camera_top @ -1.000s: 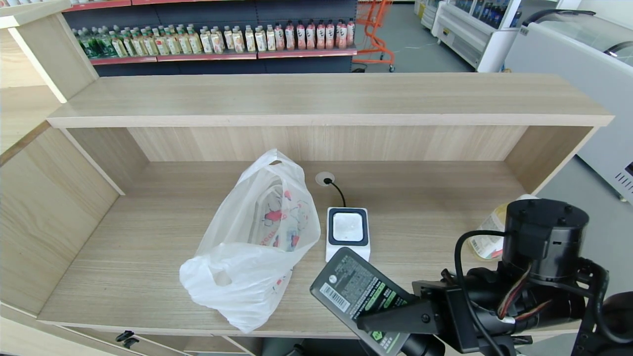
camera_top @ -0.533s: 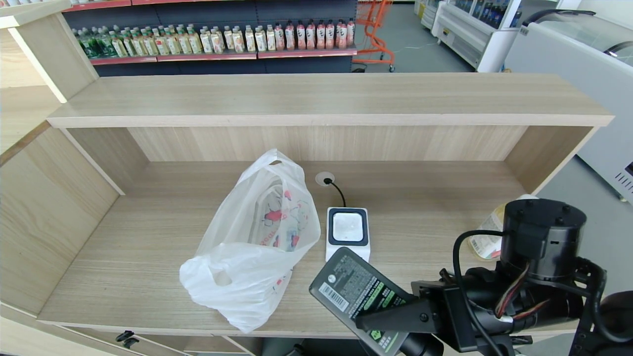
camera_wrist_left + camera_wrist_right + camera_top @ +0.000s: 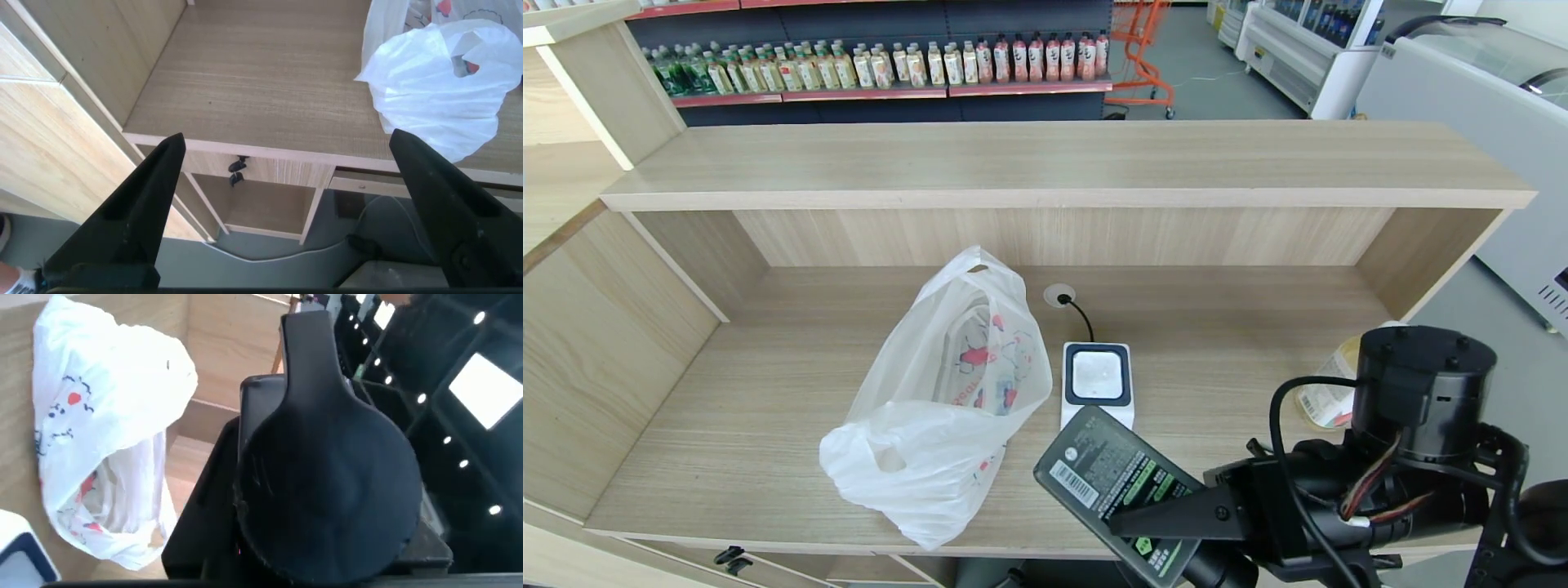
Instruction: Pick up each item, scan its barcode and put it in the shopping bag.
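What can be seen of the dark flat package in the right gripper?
The dark flat package is grey-black with rounded corners; its upward face carries a white barcode label, fine print and green marks. The right gripper is shut on its near end and holds it tilted in the air, over the front edge of the counter, before the white scanner.

Bag (image 3: 931,441), scanner (image 3: 1097,380), pack (image 3: 1104,475), counter bottle (image 3: 1327,394) — one each.
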Tool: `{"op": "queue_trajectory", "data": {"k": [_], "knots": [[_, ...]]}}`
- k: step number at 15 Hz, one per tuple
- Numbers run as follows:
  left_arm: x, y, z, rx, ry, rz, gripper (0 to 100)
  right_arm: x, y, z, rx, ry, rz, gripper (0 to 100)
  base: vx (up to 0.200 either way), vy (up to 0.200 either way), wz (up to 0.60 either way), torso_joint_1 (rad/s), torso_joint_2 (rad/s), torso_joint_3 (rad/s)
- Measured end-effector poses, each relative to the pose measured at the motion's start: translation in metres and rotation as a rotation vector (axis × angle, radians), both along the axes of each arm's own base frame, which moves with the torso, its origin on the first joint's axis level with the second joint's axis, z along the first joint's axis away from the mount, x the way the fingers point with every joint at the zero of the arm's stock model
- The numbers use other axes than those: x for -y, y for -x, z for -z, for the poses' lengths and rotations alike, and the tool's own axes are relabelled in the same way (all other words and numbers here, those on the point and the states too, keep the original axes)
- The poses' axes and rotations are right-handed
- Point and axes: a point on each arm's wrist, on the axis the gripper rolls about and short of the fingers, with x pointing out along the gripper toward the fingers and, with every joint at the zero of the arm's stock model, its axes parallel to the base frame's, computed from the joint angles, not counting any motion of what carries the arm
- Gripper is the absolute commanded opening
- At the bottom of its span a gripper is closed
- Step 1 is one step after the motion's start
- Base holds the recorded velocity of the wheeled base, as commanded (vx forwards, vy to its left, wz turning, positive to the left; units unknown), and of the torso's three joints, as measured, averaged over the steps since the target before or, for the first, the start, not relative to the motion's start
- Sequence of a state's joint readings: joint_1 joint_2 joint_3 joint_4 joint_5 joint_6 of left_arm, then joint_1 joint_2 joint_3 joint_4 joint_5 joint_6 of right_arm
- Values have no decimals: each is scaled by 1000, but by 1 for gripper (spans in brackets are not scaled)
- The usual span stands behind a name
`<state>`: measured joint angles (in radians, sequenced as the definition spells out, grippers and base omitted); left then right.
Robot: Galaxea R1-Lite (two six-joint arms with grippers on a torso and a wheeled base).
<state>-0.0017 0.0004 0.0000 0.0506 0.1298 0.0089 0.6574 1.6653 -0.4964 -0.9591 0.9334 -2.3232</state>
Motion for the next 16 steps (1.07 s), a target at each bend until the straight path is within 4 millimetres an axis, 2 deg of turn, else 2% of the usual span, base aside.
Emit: {"op": "queue_trajectory", "data": {"k": [2, 4, 7, 9, 11, 13, 15, 16], "knots": [[0, 0, 0, 0, 0, 0, 100, 2, 0, -7, -240, -8, 111, 0, 0, 0, 0, 0, 0, 0], [0, 0, 0, 0, 0, 0, 100, 10, 4, -16, -489, -62, 300, 0, 0, 0, 0, 0, 0, 0], [0, 0, 0, 0, 0, 0, 100, 37, 23, -34, -900, -218, 417, 0, 0, 0, 0, 0, 0, 0], [0, 0, 0, 0, 0, 0, 100, 57, 24, -45, -1223, -360, 472, 0, 0, 0, 0, 0, 0, 0], [0, 0, 0, 0, 0, 0, 100, 73, 14, -56, -1596, -604, 586, 0, 0, 0, 0, 0, 0, 0], [0, 0, 0, 0, 0, 0, 100, 77, 1, -62, -2017, -863, 659, 0, 0, 0, 0, 0, 0, 0], [0, 0, 0, 0, 0, 0, 100, 67, -15, -66, -2396, -1088, 679, 0, 0, 0, 0, 0, 0, 0], [0, 0, 0, 0, 0, 0, 100, 57, -24, -65, -2479, -1153, 708, 0, 0, 0, 0, 0, 0, 0]]}}
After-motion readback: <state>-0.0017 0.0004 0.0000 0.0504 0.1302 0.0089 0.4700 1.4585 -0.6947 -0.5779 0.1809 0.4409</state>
